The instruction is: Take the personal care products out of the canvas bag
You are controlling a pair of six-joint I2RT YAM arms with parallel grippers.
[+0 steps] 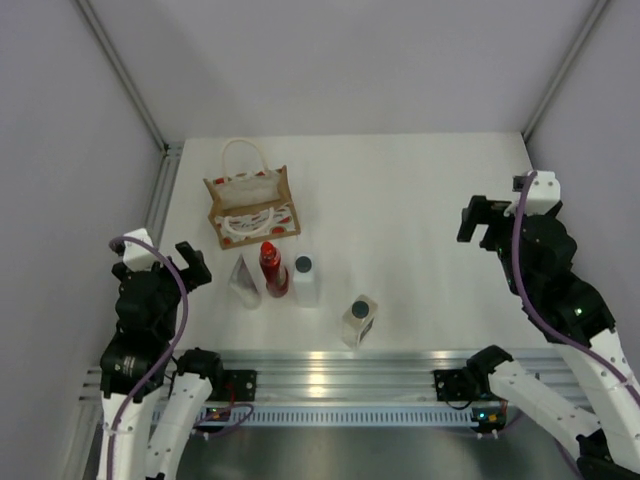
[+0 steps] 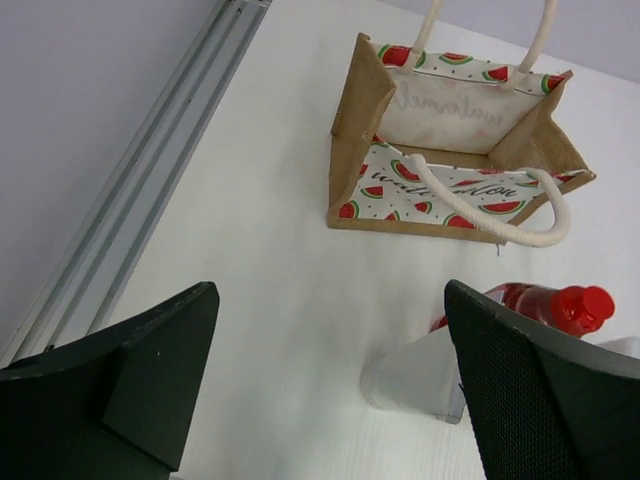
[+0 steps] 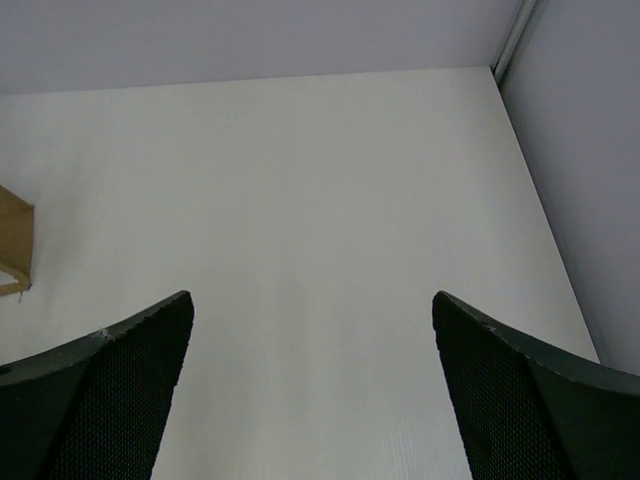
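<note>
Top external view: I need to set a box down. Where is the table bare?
The widest bare stretch of the white table lies between the tan watermelon-print canvas bag and the right tool, reaching the far edge. Crowded: the bag's near side, where a red bottle, pale translucent tube and dark-capped white bottle cluster, a second white bottle nearer the arms.

A robotics lab cell — a white table [image 1: 430, 200] boxed in by plain pale walls [image 1: 330, 60] with metal corner struts [image 1: 120, 70]. The left arm [image 1: 140, 330] and right arm [image 1: 555, 280], trailing purple cables [image 1: 184, 305], are bolted to an aluminium rail [image 1: 340, 365] at the near edge — a purpose-built test rig.
</note>
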